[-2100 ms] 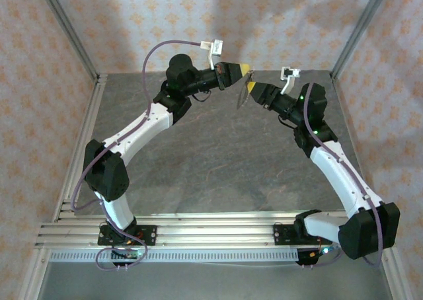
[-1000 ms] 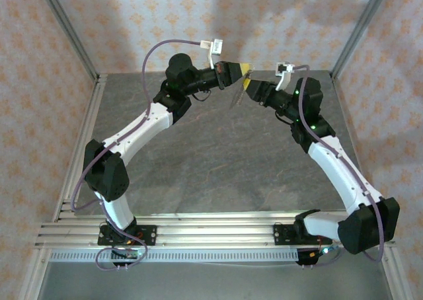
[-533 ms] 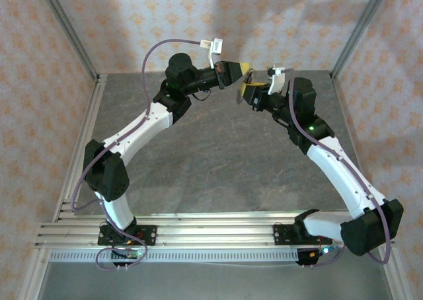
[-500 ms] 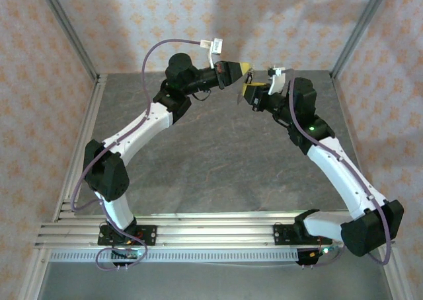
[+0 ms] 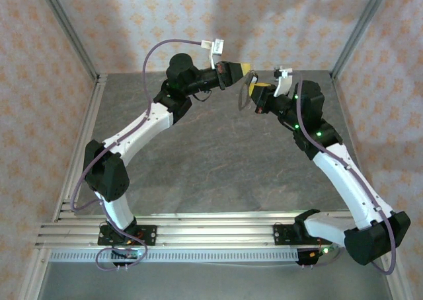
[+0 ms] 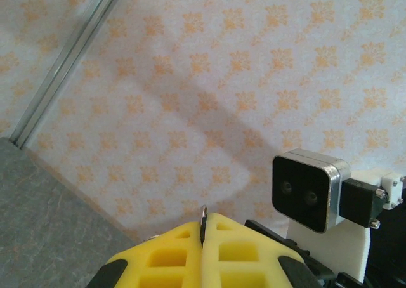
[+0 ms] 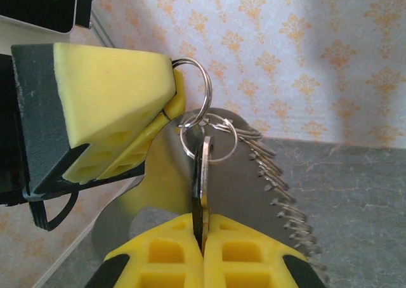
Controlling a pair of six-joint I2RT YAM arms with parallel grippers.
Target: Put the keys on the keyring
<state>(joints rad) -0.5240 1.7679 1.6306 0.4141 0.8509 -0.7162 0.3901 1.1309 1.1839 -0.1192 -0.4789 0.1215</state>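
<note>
Right gripper [image 7: 203, 229] on flat metal key [image 7: 200, 177]

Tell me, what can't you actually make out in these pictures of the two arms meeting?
- Left wrist view: the ring is a mere sliver; the left gripper's yellow fingers hide the rest.
- Right wrist view: the key is edge-on, its lower part buried in the right gripper; whether it's threaded on is unclear.
- Overhead view: ring and key are too small to separate.
</note>
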